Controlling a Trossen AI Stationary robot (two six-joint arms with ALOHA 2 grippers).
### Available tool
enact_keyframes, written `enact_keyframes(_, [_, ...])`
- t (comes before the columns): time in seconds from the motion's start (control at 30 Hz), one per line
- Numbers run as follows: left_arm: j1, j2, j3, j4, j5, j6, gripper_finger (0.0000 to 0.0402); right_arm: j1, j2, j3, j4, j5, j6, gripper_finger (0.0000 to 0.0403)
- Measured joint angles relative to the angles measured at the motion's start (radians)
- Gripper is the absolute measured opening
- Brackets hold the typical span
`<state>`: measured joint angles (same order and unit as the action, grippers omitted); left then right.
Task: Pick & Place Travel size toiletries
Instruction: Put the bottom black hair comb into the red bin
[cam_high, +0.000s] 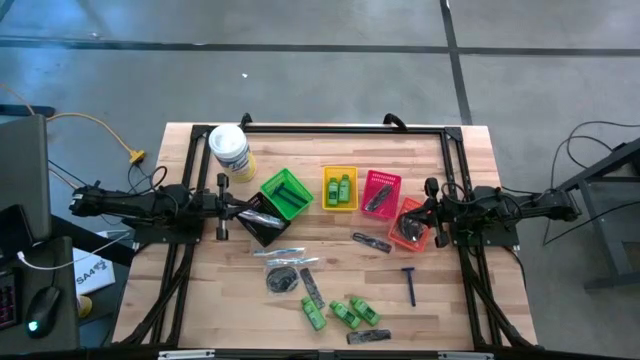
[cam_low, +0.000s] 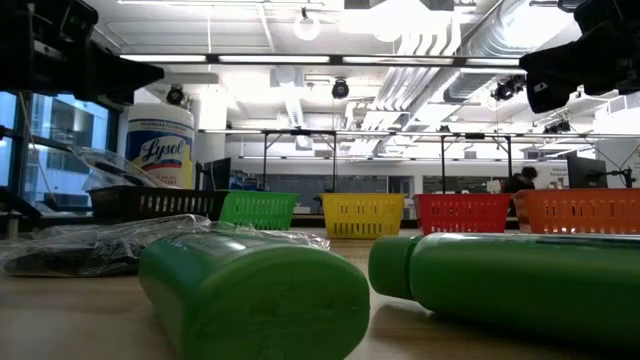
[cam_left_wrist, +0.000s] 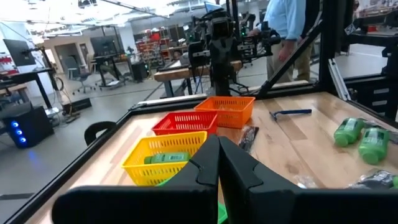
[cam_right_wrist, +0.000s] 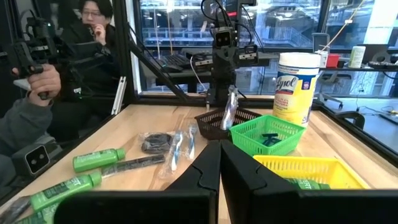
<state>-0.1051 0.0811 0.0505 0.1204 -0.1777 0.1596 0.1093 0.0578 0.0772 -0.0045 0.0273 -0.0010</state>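
Note:
My left gripper (cam_high: 238, 210) (cam_left_wrist: 219, 168) is over the black basket (cam_high: 262, 222), shut and empty above a clear-wrapped slim stick (cam_right_wrist: 230, 111). My right gripper (cam_high: 425, 215) (cam_right_wrist: 220, 168) is shut and empty above the orange basket (cam_high: 408, 228). Loose toiletries lie flat on the near half of the table: green mini bottles (cam_high: 345, 312), a blue-handled razor (cam_high: 409, 285), dark combs (cam_high: 371, 242), a round dark packet (cam_high: 282, 278) and more clear-wrapped sticks (cam_high: 285, 252). The yellow basket (cam_high: 340, 187) holds green bottles. The green basket (cam_right_wrist: 268, 138) holds a razor. My left gripper holds nothing between the two fingers, which reach in level from the table's left. The stick rests in the black basket, below the fingers, and leans out over the rim. My own wrist view does not show the stick.
Five small baskets stand in a row across the table's middle: black, green (cam_high: 287, 193), yellow, red (cam_high: 381, 193) and orange. A white tub with a yellow label (cam_high: 230, 152) stands at the far left. A black frame (cam_high: 340, 128) borders the table. People are in the room beyond (cam_right_wrist: 87, 56).

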Motion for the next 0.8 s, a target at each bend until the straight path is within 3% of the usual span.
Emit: enact_keyframes(0.8, [0.000,0.000,0.002,0.004,0.000,-0.013,0.0000,0.000,0.000,-0.001,-0.011,-0.001,0.006,0.0003])
